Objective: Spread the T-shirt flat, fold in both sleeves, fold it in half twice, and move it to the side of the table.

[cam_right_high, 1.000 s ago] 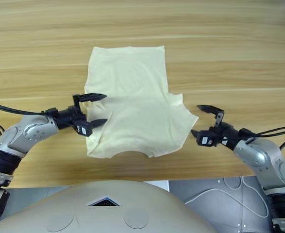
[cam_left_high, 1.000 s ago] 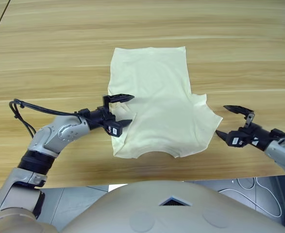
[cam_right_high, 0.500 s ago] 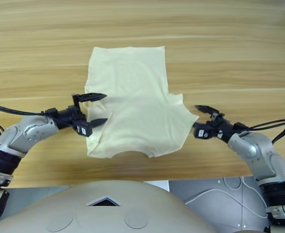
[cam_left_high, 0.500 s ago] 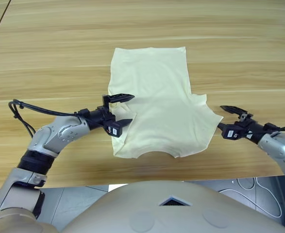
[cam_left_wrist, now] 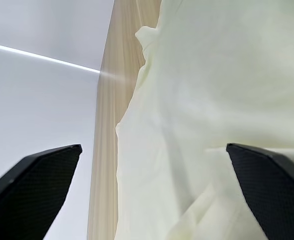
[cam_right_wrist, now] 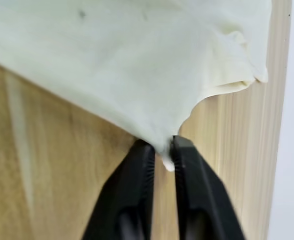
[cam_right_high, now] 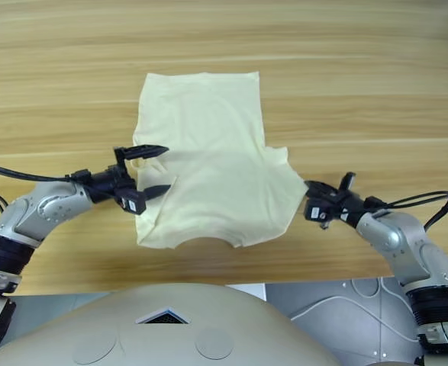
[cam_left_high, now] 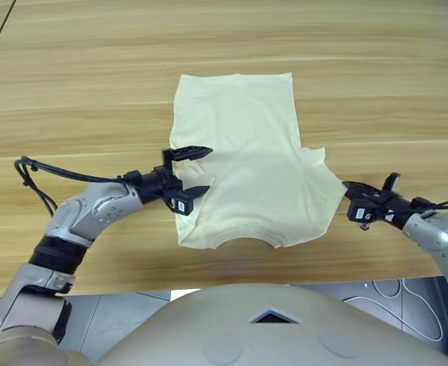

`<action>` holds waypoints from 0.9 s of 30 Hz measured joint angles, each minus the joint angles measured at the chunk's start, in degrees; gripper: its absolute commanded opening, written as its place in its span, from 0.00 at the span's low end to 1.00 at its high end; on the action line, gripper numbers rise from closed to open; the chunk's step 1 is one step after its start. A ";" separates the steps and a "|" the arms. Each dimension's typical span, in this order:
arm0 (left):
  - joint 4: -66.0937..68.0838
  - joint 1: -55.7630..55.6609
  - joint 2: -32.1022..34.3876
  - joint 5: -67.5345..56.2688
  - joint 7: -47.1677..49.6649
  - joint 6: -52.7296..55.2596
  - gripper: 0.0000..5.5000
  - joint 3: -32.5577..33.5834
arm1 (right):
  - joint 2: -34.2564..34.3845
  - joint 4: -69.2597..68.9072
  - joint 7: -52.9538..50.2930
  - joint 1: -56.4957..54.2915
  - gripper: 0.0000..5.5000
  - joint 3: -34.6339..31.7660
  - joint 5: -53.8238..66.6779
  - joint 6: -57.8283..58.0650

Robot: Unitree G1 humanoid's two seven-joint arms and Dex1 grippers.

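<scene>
T-shirt [cam_left_high: 246, 152] is pale yellow and lies roughly mid-table on the wooden table [cam_left_high: 94, 76], hem [cam_left_high: 235, 76] on the far side, neckline [cam_left_high: 243, 242] toward the robot and close to the near table edge. Body of the shirt is mostly flat with light creases. The side on the robot's left is a fairly straight edge with a small folded flap of cloth by the lower corner. Right sleeve [cam_left_high: 327, 179] sticks out sideways toward the robot's right, its tip drawn to a point. Right gripper [cam_right_wrist: 163, 147] is at that tip, low at table level: both black fingers [cam_right_wrist: 139, 170] pressed together with the sleeve's point pinched between them, a sliver of cloth poking out past the pinch. In the right wrist view the cloth fans away from the pinch over the wood grain, with the curved notch under the sleeve off to one side. Left gripper [cam_left_high: 197, 170] sits at the shirt's left edge about halfway along its length, fingers wide apart, one over the cloth near the edge and the other by the folded flap. Left wrist view has the two fingertips [cam_left_wrist: 36, 170] at opposite sides with cloth and a strip of table between them, nothing gripped. Can't tell if either left fingertip actually touches the fabric. Black cable [cam_left_high: 33, 171] loops off the left forearm above the table
</scene>
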 measured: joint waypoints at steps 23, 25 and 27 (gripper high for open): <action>0.02 0.00 -0.60 -0.11 0.32 -0.93 0.98 0.14 | 0.53 -9.58 0.54 1.47 0.00 -1.74 5.03 -2.90; 0.04 0.00 -0.60 -0.12 0.41 -0.96 0.98 0.15 | 0.93 -10.58 1.09 1.09 0.00 -0.19 4.98 -2.94; 0.09 0.00 -0.62 -0.11 0.48 -1.00 0.98 0.18 | 2.45 -11.41 1.93 -0.19 0.00 1.92 4.22 -2.94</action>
